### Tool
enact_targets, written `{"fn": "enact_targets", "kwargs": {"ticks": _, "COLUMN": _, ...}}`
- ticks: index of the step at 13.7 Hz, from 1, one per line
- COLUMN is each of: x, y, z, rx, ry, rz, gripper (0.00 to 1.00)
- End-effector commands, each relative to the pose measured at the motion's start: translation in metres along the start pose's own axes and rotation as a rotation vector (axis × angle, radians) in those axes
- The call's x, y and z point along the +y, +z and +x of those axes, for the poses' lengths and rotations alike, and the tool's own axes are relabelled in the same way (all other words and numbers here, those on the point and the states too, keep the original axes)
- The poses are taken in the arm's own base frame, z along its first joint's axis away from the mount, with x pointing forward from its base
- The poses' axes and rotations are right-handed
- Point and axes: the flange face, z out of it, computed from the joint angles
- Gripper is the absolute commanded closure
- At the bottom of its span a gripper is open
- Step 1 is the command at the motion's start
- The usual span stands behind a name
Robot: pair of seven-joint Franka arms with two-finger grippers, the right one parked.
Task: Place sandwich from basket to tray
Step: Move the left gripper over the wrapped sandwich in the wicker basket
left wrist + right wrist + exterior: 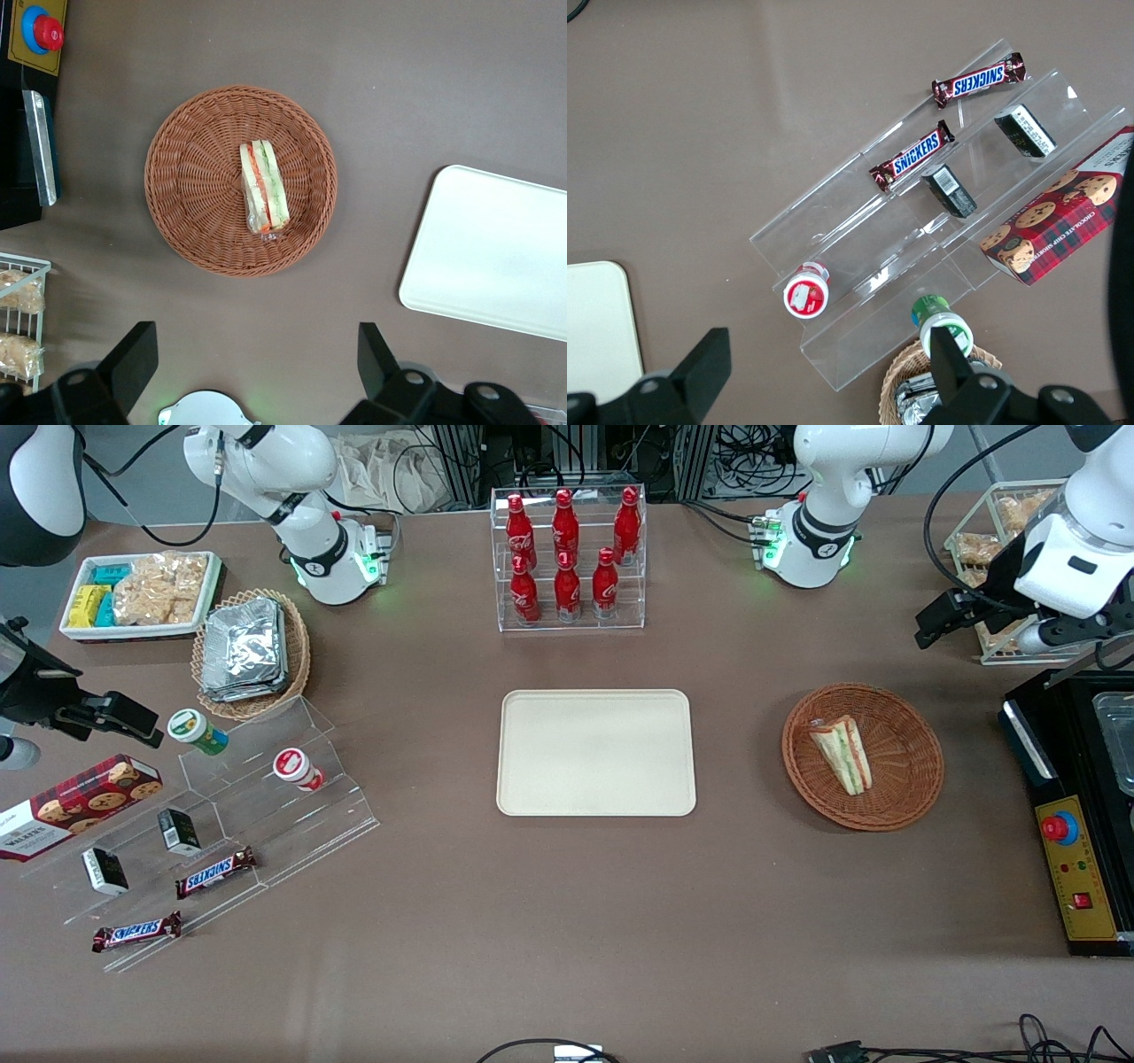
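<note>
- Brown worktop (567, 921), mostly bare between goods.
- End effector (257, 367) released, high, off the basket (182, 190).
- Sandwich (264, 186) below, in basket centre.
- Descend straight, pinch across bread faces, then carry to tray (496, 252).

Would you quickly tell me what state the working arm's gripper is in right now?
Left gripper: open and empty, fingers spread wide, held high above the table, farther from the front camera than the basket with the sandwich.
</note>
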Motion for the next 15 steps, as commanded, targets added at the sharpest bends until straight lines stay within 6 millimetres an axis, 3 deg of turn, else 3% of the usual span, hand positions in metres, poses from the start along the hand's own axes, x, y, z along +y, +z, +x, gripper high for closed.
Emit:
{"fn": "enact_targets", "kwargs": {"ticks": 1, "x": 0.003, "y": -0.007, "z": 0.001, "rx": -0.014, "ry": 0.014, "rz": -0.007, "gripper": 0.0}}
{"fn": "enact_targets", "kwargs": {"ticks": 3, "x": 0.001, "y": 0.0, "z": 0.0, "rx": -0.034, "ry": 0.013, "rz": 0.002, "gripper": 0.0}}
{"fn": "enact_targets", "kwargs": {"ticks": 5, "x": -0.003, "y": 0.03, "z": 0.005, "rx": -0.082, "ry": 0.003, "rz": 0.017, "gripper": 0.0}}
{"fn": "enact_targets", "kwargs": {"ticks": 8, "x": -0.024, "y": 0.101, "z": 0.014, "rx": -0.086, "ry": -0.046, "rz": 0.008, "gripper": 0.0}}
{"fn": "enact_targets", "kwargs": {"ticks": 10, "x": -0.024, "y": 0.159, "z": 0.022, "rx": -0.079, "ry": -0.084, "rz": 0.009, "gripper": 0.0}}
{"fn": "enact_targets", "kwargs": {"ticks": 15, "x": -0.018, "y": 0.28, "z": 0.053, "rx": -0.116, "ry": -0.186, "rz": 0.011, "gripper": 0.0}}
